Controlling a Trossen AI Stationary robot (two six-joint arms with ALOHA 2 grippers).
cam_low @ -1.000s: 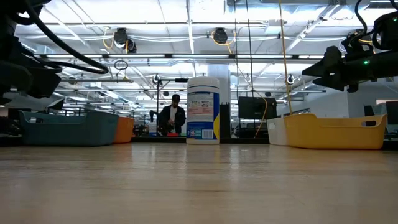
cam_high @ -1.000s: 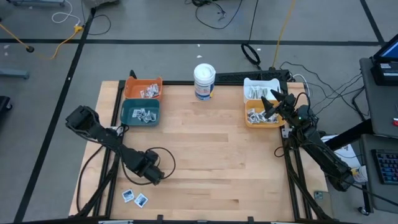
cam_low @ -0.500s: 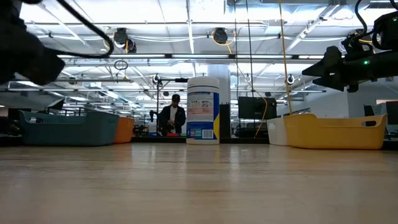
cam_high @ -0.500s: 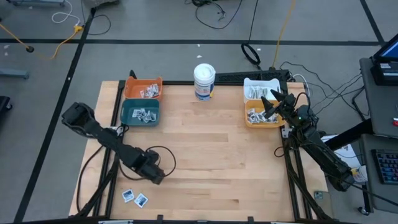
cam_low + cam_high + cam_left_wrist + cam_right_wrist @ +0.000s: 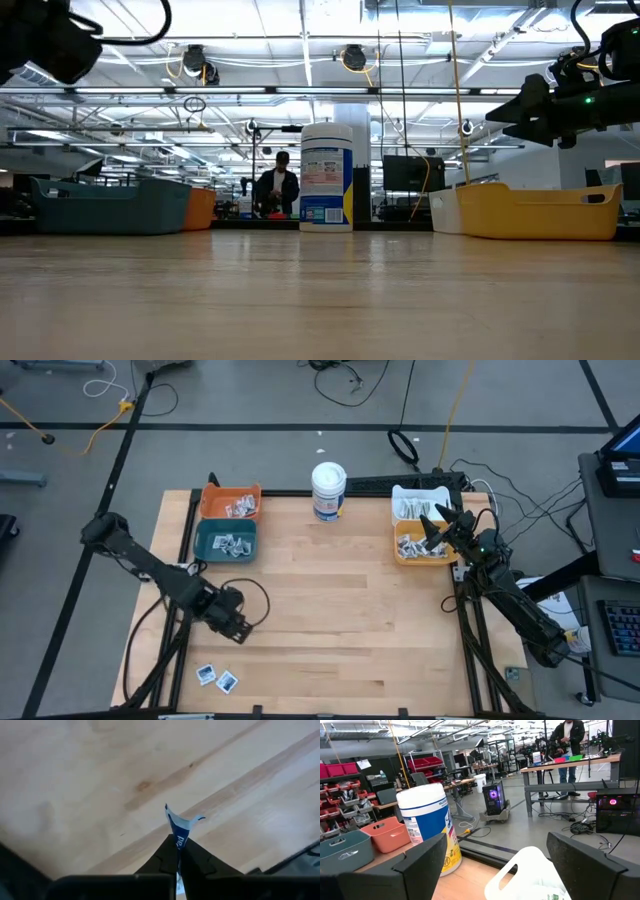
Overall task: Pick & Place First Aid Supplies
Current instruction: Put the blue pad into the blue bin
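My left gripper (image 5: 233, 624) hangs above the table's near left part, shut on a small white-and-blue sachet (image 5: 178, 821); in the low view it shows at the top left corner (image 5: 45, 40). Two more white-and-blue sachets (image 5: 205, 674) (image 5: 227, 681) lie flat on the wood near the front edge. My right gripper (image 5: 440, 526) waits open above the yellow bin (image 5: 404, 556), nothing between its fingers (image 5: 500, 870). My left gripper pinches the sachet at one end (image 5: 179, 840) between its two fingertips. The fingers come from above, pointing steeply down. The rest of the sachet sticks out past the fingertips, its free white edge (image 5: 186, 820) curled, lifted clear of the table.
An orange bin (image 5: 232, 503) and a teal bin (image 5: 226, 541) with packets stand at the far left. A white bin (image 5: 420, 503) sits behind the yellow one at the far right. A tall white tub (image 5: 328, 490) stands at the far middle. The table's middle is bare wood.
My left gripper has risen from the table and drawn a little toward the far left; in the low view it has climbed from mid-height to the top corner. The two loose sachets near the front edge have stayed put.
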